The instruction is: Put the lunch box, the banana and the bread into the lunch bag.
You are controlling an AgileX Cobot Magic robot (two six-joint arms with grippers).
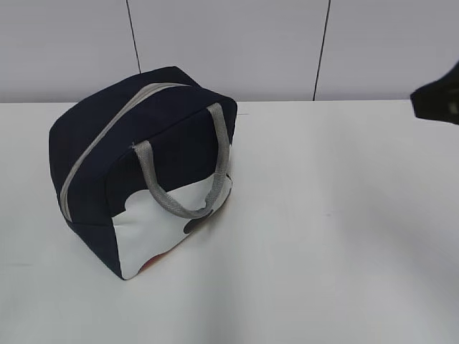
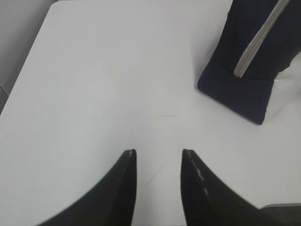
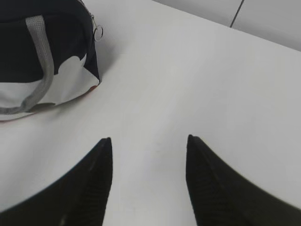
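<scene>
Lunch bag (image 1: pixel 136 165) sits left-centre on tabletop (image 1: pixel 344 229), zipped shut as far as you can see. Soft fabric, likely light, so it'll shift: pinch zip ring (image 3: pixel 98 32) or grey handle (image 1: pixel 219 154). Left pincer (image 2: pixel 158 153) part-open, right pincer (image 3: pixel 149 140) wider, both w/ nothing held. Box, banana, bread not in view.

The exterior view slants down from the front, both wrist views look past their jaws along the surface (image 1: pixel 344 215), all sharing the lunch bag (image 1: pixel 143 165).
</scene>
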